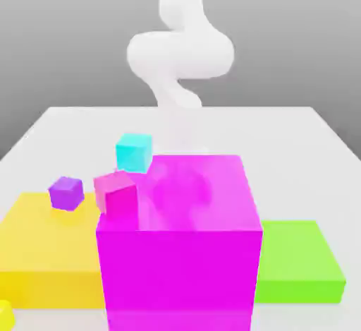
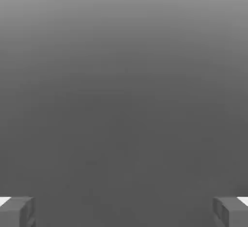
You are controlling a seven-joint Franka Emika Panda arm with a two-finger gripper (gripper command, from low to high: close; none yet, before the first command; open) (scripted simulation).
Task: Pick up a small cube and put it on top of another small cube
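Note:
Three small cubes lie on the bigger blocks. A cyan cube (image 1: 134,152) sits farthest back. A pink cube (image 1: 117,194) is on top of the large magenta block, at its left edge. A purple cube (image 1: 66,193) rests at the far edge of the yellow slab. The white arm (image 1: 180,54) reaches down behind the magenta block, which hides its lower part. In the hand view my gripper (image 2: 124,211) is open, its two grey fingertips (image 2: 17,210) set wide apart with nothing between them, facing a plain grey backdrop.
A tall translucent magenta block (image 1: 180,252) stands at the front centre. A flat yellow slab (image 1: 42,252) lies on the exterior view's left and a flat green slab (image 1: 300,262) on its right. A small yellow object (image 1: 4,315) peeks in at the lower left corner.

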